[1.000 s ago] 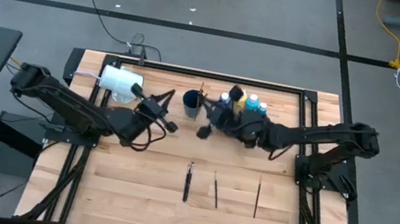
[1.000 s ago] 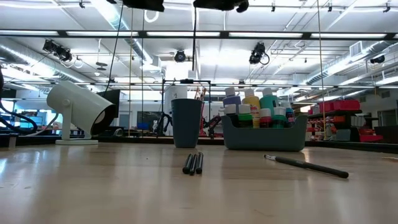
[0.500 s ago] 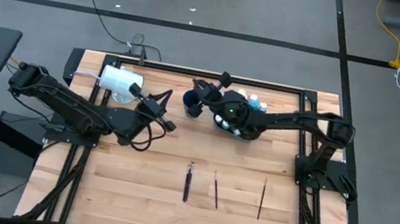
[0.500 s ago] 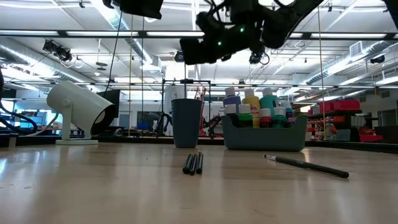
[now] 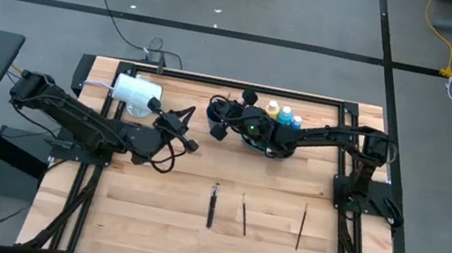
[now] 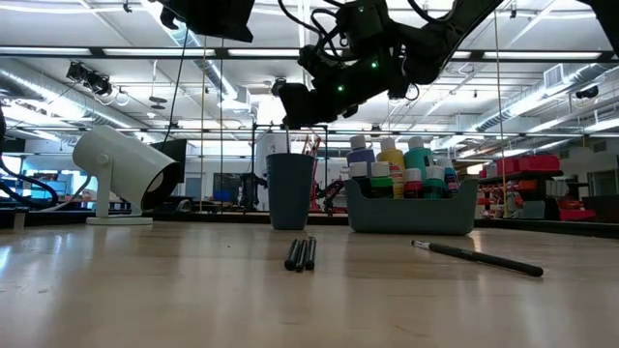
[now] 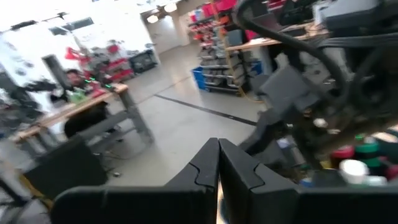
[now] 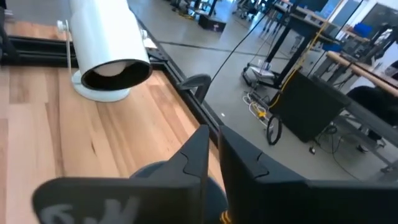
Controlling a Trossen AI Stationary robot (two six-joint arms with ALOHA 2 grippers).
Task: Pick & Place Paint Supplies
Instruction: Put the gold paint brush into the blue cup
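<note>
Since the earlier frame, the right gripper [image 5: 219,125] had swung from beside the bin to above the dark blue-grey cup [image 5: 215,112], upper centre of the high view. Its jaws stood a narrow slit apart in the right wrist view, nothing visibly between them; whether an orange tip at that picture's bottom edge was a brush, I could not tell. The left gripper [image 5: 193,143] hung left of the cup, jaws pressed together, empty. Outward, white-capped paint bottles [image 5: 284,113] filled the grey plastic bin [image 6: 411,215]. Several thin dark paintbrushes [image 5: 243,215] lay lower centre on the wooden surface [image 5: 147,214], long axes running toward the frame's bottom, roughly midway between the arms. The cup's contents were hidden.
</note>
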